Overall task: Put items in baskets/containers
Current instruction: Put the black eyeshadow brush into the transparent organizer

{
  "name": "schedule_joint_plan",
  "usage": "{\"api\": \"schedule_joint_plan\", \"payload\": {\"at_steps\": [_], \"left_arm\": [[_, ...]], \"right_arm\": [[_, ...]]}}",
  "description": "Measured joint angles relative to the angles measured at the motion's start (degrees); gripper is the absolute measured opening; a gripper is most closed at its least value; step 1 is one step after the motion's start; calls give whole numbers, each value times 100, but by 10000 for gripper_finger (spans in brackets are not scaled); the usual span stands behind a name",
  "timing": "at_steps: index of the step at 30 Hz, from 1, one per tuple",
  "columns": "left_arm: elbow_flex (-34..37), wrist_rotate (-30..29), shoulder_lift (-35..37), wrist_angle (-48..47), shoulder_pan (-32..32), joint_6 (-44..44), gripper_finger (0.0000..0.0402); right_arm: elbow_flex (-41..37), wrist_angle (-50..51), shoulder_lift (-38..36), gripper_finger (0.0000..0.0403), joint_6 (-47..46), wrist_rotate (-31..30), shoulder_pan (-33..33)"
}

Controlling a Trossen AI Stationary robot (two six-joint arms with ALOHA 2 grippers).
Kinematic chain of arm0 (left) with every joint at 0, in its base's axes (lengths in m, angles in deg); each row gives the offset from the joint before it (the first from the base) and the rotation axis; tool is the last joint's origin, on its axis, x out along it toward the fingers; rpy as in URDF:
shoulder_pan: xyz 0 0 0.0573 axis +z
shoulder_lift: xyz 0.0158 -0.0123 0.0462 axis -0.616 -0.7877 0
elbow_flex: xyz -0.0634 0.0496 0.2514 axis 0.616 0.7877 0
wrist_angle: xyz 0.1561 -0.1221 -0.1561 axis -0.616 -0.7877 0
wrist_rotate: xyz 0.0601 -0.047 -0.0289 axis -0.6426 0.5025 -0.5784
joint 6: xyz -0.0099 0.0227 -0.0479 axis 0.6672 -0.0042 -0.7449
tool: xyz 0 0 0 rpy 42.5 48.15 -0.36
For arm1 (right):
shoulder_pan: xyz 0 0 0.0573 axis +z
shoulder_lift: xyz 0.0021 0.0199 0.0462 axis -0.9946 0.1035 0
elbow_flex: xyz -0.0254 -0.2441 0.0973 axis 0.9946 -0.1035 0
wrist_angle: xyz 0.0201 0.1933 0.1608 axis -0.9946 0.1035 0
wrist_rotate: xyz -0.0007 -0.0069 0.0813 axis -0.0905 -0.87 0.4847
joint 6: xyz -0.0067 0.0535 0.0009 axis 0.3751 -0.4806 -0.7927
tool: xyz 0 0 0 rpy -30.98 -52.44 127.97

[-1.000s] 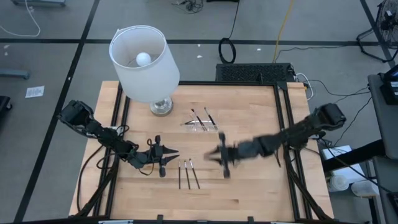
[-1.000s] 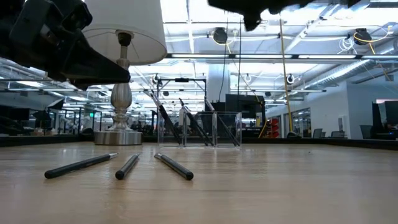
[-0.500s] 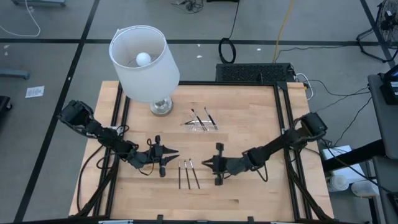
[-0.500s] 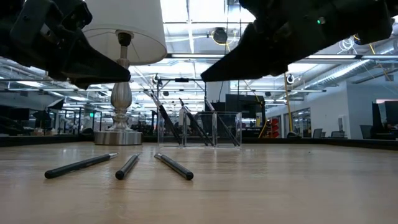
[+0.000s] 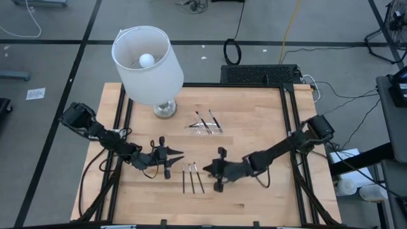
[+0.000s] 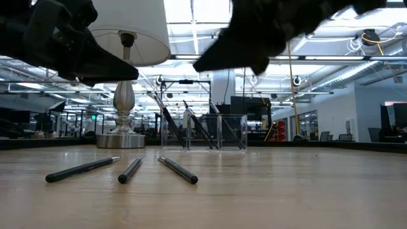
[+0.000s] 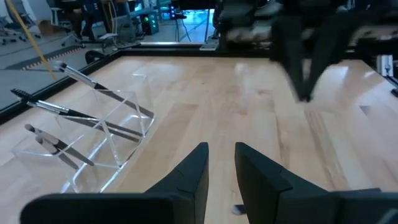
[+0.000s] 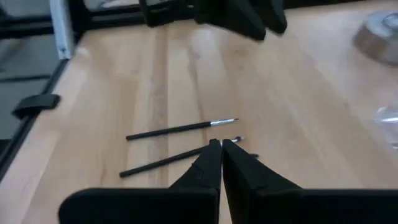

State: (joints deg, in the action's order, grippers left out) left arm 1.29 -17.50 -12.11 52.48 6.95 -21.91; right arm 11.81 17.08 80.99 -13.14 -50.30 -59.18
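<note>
step: pick-up approach | right gripper [image 5: 205, 168], jaws pressed together, empty, beside three loose sticks [image 5: 192, 177] | left gripper [image 5: 180, 153] waits, jaws slightly apart | tray [image 5: 206, 126] near lamp [image 5: 150, 63] holds three | next: spread jaws, descend on nearest stick

Three sticks [image 5: 192, 177] before tray [image 5: 205, 125]

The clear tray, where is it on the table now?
In the high view the tray lies mid-table toward the far edge, right of the lamp, holding brushes.
</note>
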Motion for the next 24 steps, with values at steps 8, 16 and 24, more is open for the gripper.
{"api": "schedule_joint_plan", "payload": {"at_steps": [8, 16, 24], "left_arm": [[0, 8, 0, 26, -1, 0, 88], [0, 96, -2, 0, -12, -156, 88], [-2, 124, -1, -24, -13, -170, 88]], "right_arm": [[2314, 2912, 997, 0, -227, -685, 237], [2991, 3266, 1782, 4, -669, -482, 42], [2975, 3323, 2100, 98, -1094, 175, -168]]}}
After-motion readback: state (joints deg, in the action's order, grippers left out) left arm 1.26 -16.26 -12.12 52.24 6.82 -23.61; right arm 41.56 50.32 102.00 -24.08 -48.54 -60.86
